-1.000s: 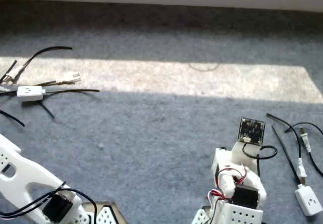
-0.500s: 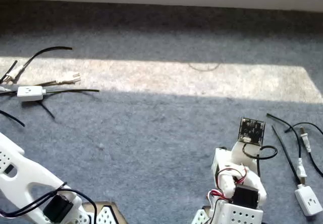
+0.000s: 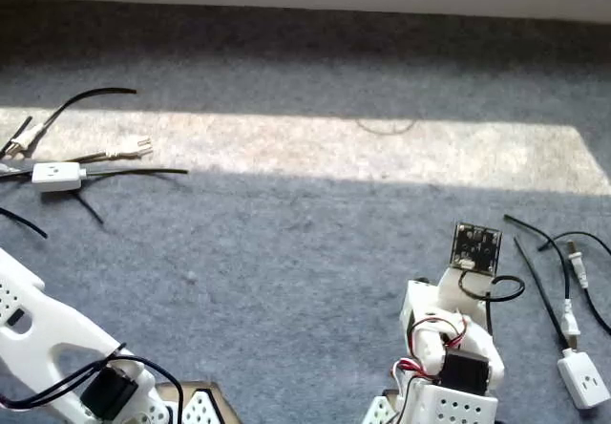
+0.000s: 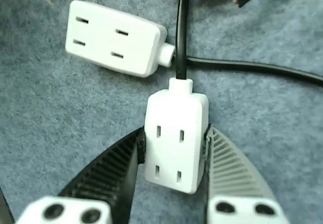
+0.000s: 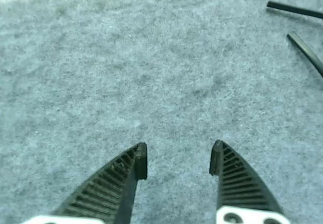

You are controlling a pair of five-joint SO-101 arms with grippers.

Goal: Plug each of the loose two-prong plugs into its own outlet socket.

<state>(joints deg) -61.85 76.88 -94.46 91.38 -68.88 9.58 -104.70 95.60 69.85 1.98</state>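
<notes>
My left gripper point(image 4: 175, 135) is shut on a white outlet socket point(image 4: 176, 153) with a black cord; the fingers press both its long sides. A second white outlet socket point(image 4: 113, 45) lies just beyond it on the carpet. My right gripper point(image 5: 179, 151) hangs open over bare grey carpet with nothing between its fingers. In the high view, a white socket point(image 3: 55, 174) and two loose plugs point(image 3: 129, 145) point(image 3: 24, 139) lie at the far left. Another socket point(image 3: 582, 378) and two plugs point(image 3: 570, 324) point(image 3: 576, 262) lie at the far right.
Black cords point(image 3: 95, 95) trail around the left group and thin black cords point(image 3: 539, 281) around the right one. The left arm point(image 3: 57, 348) sits at the bottom left and the right arm point(image 3: 449, 348) at the bottom middle. Grey carpet point(image 3: 305, 252) stretches between them.
The left arm's white link has shifted very slightly at the bottom left of the high view. The right arm and the plugs have not moved.
</notes>
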